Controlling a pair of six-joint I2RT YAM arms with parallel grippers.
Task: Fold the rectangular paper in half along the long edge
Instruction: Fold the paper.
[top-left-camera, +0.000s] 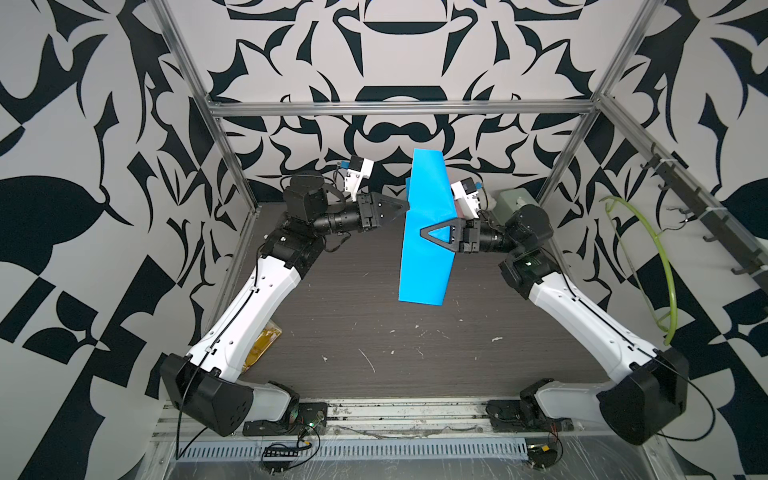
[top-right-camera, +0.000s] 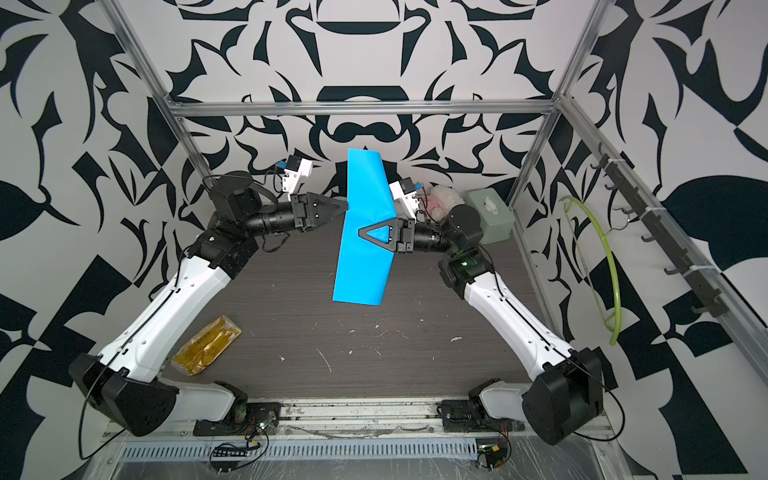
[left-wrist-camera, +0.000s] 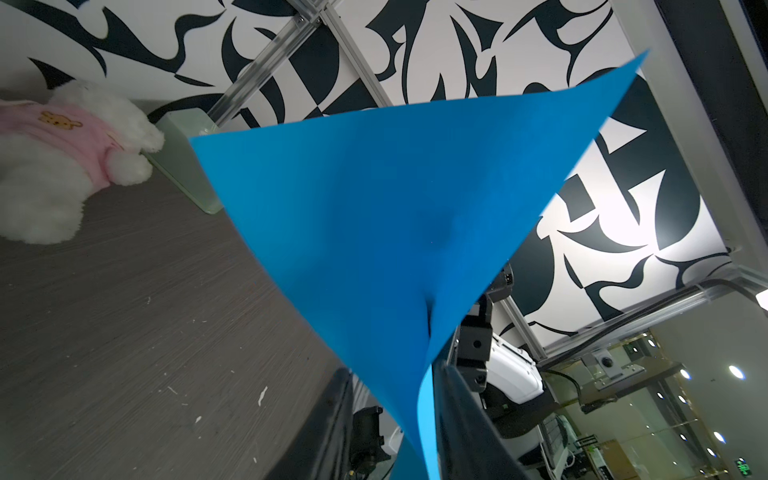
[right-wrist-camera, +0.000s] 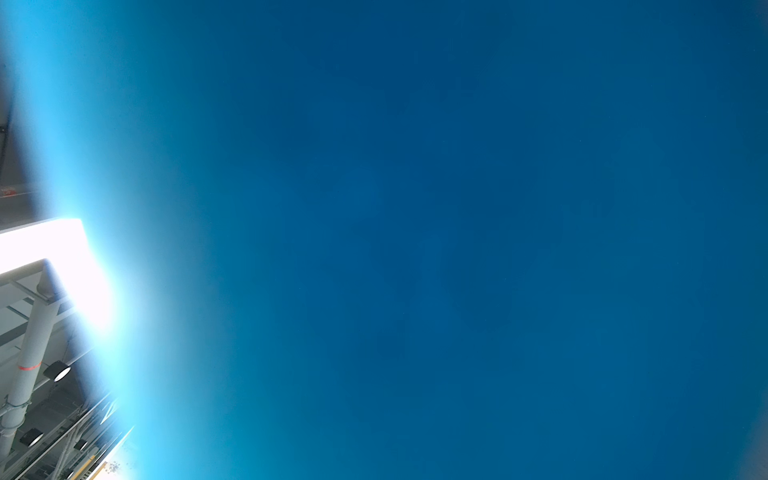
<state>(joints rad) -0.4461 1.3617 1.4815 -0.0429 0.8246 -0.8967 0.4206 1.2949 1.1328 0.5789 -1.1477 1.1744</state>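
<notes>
Top views show the left arm (top-left-camera: 253, 286) reaching the left edge of the rectangular paper (top-left-camera: 422, 270) — the left jaws stand narrowly apart, and in the left wrist view the sheet passes loosely between them. The paper is held in the air above the surface (top-left-camera: 374, 332), pinched in at mid-length. At its right side the right jaws are clamped on it — blue fills the right wrist view.

I can make out no readable text, brand or number on any feed. The plush toy's pink shirt (left-wrist-camera: 62, 133) bears only a small cartoon bear, and a distant green lit sign (left-wrist-camera: 742, 467) is too blurred to read.
</notes>
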